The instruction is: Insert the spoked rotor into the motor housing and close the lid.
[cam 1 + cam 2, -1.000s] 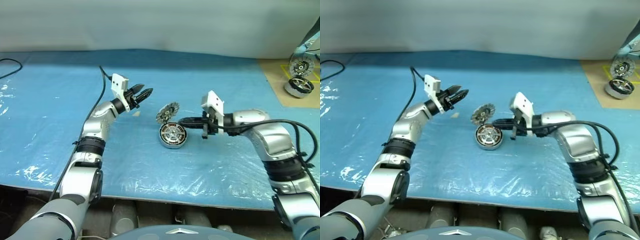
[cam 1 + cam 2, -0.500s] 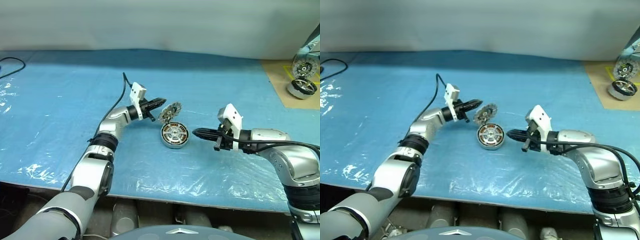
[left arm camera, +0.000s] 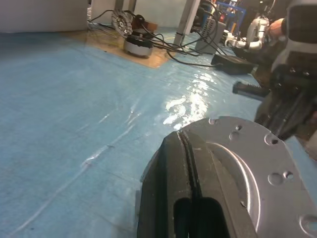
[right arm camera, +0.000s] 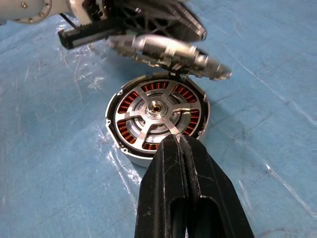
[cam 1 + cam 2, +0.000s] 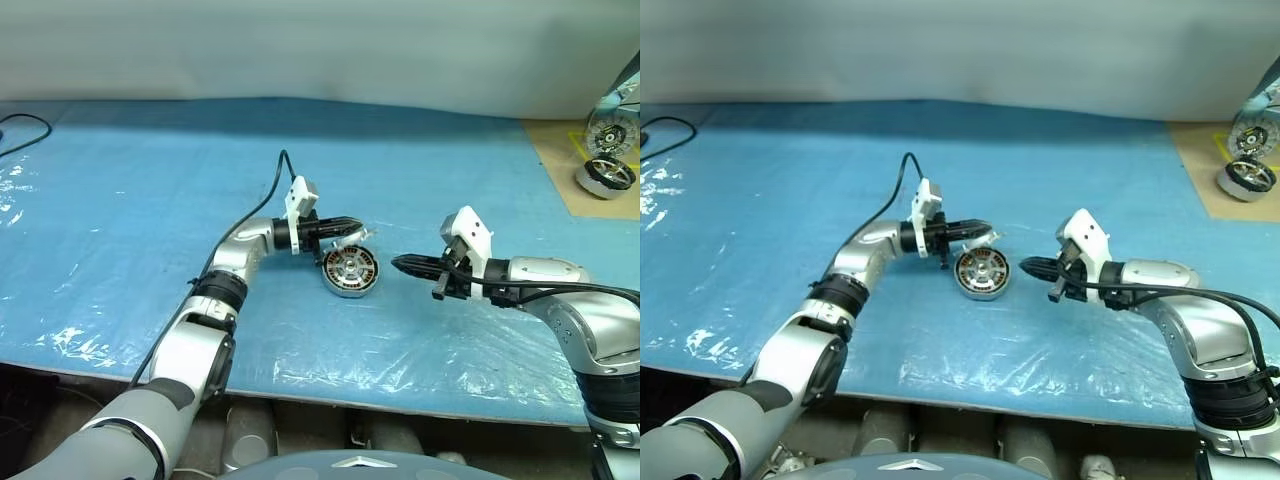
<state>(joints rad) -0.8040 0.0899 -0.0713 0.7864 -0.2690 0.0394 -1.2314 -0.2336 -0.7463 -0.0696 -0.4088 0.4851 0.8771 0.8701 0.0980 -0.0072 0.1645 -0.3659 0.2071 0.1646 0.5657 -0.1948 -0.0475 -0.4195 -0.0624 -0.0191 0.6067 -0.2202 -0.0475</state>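
Note:
The motor housing [image 4: 132, 148] stands on the blue sheet mid-table, also seen from the head [image 5: 349, 272]. The spoked rotor [image 4: 156, 106] sits inside it, silver spokes over copper windings. A round silver lid [image 4: 168, 52] hangs tilted over the housing's far side, partly lowered. My left gripper [image 5: 352, 227] is shut, pointing right, its fingertips [image 3: 185, 148] lying against the lid's [image 3: 247, 168] back. My right gripper [image 5: 397, 264] is shut on nothing, a short gap to the right of the housing, with its fingertips [image 4: 177, 144] aimed at the rim.
A brown board at the far right carries one similar motor, its round lid standing open. A black cable [image 5: 22, 126] lies at the far left edge. Wrinkled blue sheeting [image 5: 120, 210] covers the table; its front edge runs just before my arms.
My left gripper has shut and swung right onto the lid, which has tipped from near upright down toward the housing. My right gripper has drawn back to the right, off the housing.

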